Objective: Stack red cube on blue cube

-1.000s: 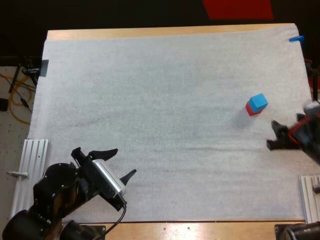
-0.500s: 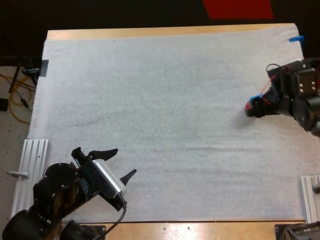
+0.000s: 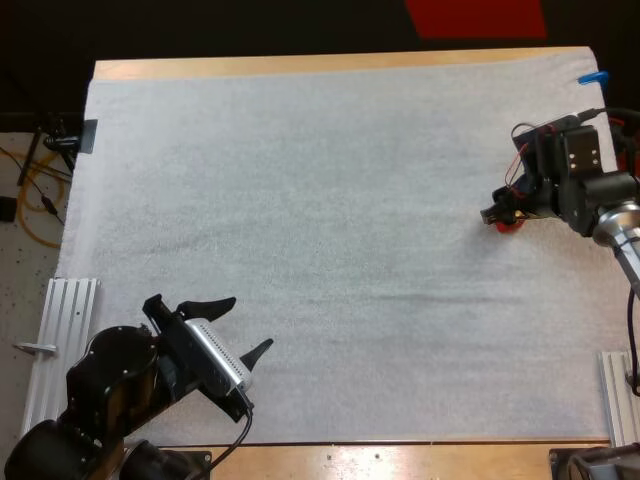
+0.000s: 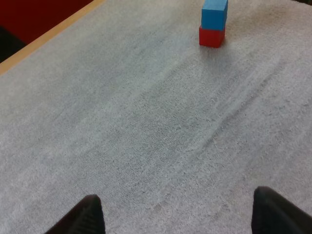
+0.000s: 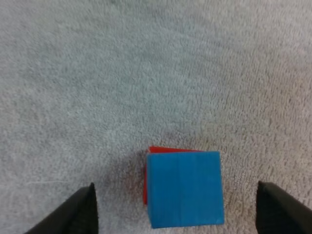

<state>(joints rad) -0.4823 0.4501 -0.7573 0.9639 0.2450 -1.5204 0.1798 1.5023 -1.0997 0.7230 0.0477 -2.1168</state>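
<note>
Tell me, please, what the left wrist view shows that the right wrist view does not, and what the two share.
Left wrist view: the stack from the side and from afar, the blue cube resting on the red cube, the table's wooden edge off to one side, and my left gripper open over bare mat. Right wrist view: the stack close, from above, my right gripper open, its fingers either side and clear of the cubes. Both: blue on red, on the white mat.

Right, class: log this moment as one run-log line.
stack: blue cube on red cube, reverse of task | right gripper: open, above stack | left gripper: open, over white mat, near-left corner
</note>
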